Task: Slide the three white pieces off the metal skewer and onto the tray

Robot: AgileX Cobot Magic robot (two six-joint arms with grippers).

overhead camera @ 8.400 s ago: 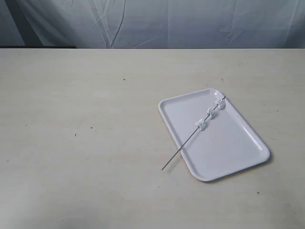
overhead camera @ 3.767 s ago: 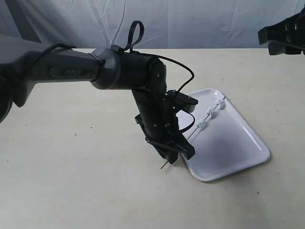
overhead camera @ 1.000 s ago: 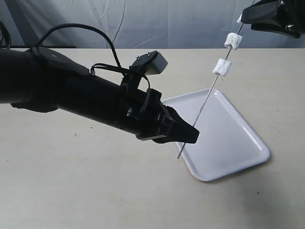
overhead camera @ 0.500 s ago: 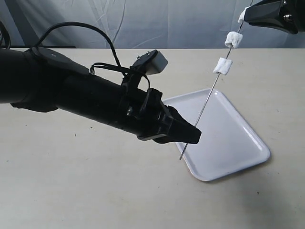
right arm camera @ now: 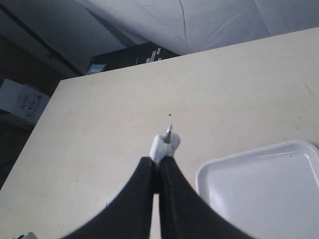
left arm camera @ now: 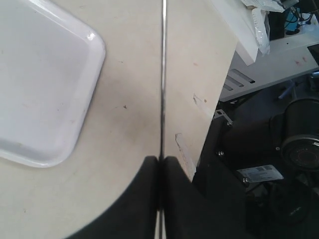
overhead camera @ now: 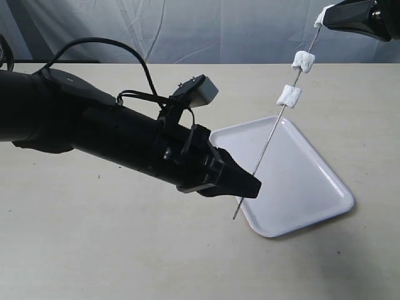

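The metal skewer [overhead camera: 265, 149] stands tilted above the tray [overhead camera: 306, 187], its low end near the tray's left rim. My left gripper [overhead camera: 247, 185] is shut on the skewer's lower part; the left wrist view shows the rod [left arm camera: 162, 74] running out from its closed tips [left arm camera: 160, 162]. Two white pieces [overhead camera: 289, 95] [overhead camera: 304, 61] sit high on the rod. My right gripper [overhead camera: 326, 15], at the top right, is shut on the third white piece [right arm camera: 164, 143], with the skewer tip [right arm camera: 169, 130] poking through it.
The tray [right arm camera: 264, 184] lies on a pale table [overhead camera: 94, 237]. In the left wrist view the table edge [left arm camera: 219, 84] and dark equipment [left arm camera: 279, 149] show beyond the tray [left arm camera: 40, 74]. A wrinkled grey curtain [overhead camera: 187, 31] hangs behind.
My left gripper has drawn the skewer slightly downward, and the two lower pieces dropped with it. The top piece stayed in my right gripper, so the gap below it has grown.
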